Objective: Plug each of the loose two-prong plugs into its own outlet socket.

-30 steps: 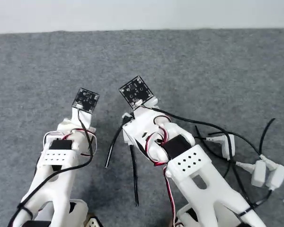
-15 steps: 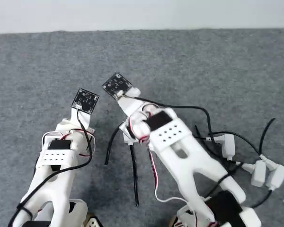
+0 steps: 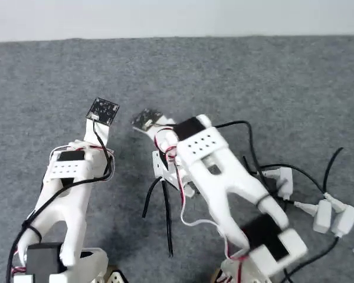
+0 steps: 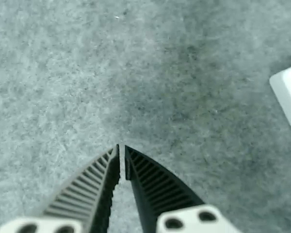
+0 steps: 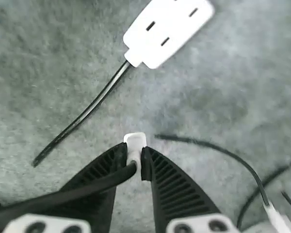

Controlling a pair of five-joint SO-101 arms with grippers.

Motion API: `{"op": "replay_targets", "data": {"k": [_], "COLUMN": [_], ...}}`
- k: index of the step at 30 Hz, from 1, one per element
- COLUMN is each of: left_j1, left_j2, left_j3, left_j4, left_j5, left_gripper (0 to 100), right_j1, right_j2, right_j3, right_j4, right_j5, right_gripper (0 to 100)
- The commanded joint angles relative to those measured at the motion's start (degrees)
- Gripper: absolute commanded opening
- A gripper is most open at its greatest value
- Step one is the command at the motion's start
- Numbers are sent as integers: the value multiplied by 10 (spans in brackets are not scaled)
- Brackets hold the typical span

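The right fingers [image 5: 170, 190] pinch a white two-prong plug [image 5: 135, 141] at their tips, its black cord [image 5: 87, 187] trailing back between them. They hang above the grey counter [image 3: 253, 76], with the white outlet socket [image 5: 167, 25] lying flat a little way ahead, slots facing up. The plug is clear of the socket and not yet lined up with any pair of slots. Holding it by the body near the tips appears to leave the front end free to enter the slots, though the prongs themselves cannot be made out. The left fingers [image 4: 155, 180] are pressed together and hold nothing, poised over bare counter beside the other arm, seemingly out of the way. Several more loose plugs [image 3: 322, 216] lie with their cords on the counter's right side, apart from the socket, so most of the job looks still to come.
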Motion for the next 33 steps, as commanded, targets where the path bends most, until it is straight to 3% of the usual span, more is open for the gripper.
{"op": "replay_targets", "data": {"k": [1, 10, 19, 23, 28, 33], "left_j1": [-4, 18, 20, 48, 98, 98], "left_j2": [1, 0, 0, -5, -87, -145], "left_j3": [-29, -10, -4, 16, 102, 154], "left_j4": [7, 7, 8, 9, -3, -41], "left_j5": [-8, -60, -63, -113, -185, -185], "left_gripper": [15, 14, 13, 13, 13, 13], "right_j1": [32, 93, 99, 98, 97, 102], "right_j2": [49, 186, 131, 115, 112, 119], "right_j3": [-40, -157, -230, -212, -142, -134], "right_j4": [-49, -59, -18, 12, -32, -51], "right_j5": [19, 18, -31, -50, -90, -117], "right_gripper": [9, 185, 133, 1, 9, 9]}}
